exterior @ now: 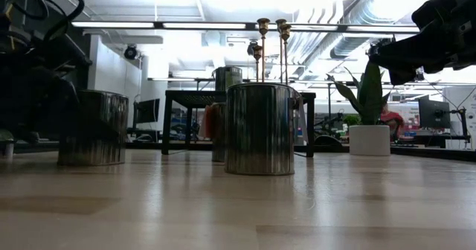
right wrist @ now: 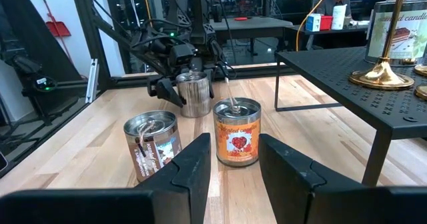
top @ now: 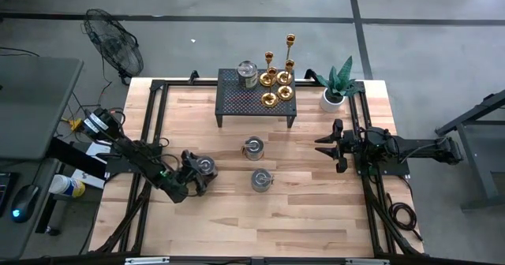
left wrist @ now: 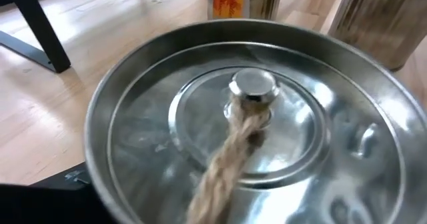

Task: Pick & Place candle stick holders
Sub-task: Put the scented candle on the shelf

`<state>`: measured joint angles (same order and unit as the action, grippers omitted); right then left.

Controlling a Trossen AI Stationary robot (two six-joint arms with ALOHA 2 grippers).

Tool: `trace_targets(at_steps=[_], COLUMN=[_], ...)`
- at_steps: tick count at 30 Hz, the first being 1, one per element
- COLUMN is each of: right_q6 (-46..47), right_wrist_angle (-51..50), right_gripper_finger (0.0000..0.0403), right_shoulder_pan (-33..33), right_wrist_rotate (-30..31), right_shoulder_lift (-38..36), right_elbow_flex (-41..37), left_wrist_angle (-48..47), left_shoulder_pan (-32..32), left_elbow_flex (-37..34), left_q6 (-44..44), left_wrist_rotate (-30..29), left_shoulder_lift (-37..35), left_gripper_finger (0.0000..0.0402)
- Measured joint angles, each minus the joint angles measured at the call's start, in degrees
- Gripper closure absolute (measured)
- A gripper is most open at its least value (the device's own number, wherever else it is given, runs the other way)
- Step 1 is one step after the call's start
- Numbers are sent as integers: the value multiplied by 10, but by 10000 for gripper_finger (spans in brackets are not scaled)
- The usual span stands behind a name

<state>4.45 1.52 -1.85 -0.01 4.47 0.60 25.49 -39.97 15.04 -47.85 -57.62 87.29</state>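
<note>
Pale wooden planks carry everything. Left gripper (top: 195,174) straddles a tin candle (top: 204,166) with fingers spread wide; right gripper (top: 327,144) waits near the plant (top: 334,89), fingers parted and empty. On the black rack (top: 237,107), the candle stick holders (top: 278,77) look rigid, slippery, top-heavy: best pinched low on the stem.

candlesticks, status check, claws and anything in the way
Left claw open around a candle tin. Right claw empty, parted. Candlesticks untouched on black rack.
</note>
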Motion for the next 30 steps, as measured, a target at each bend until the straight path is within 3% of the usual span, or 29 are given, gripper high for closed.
trace_targets(at_steps=[9,15,30], right_q6=[0,0,0], right_wrist_angle=[0,0,0], right_gripper_finger=[285,285,285], right_shoulder_pan=[0,0,0], right_wrist_rotate=[0,0,0], right_shoulder_lift=[0,0,0], right_elbow_flex=[0,0,0], left_wrist_angle=[-5,-17,-19], left_shoulder_pan=[19,22,22], left_elbow_flex=[8,15,19], left_q6=[0,0,2], left_wrist_rotate=[-4,-2,3], left_shoulder_lift=[0,0,0], left_gripper_finger=[12,47,47])
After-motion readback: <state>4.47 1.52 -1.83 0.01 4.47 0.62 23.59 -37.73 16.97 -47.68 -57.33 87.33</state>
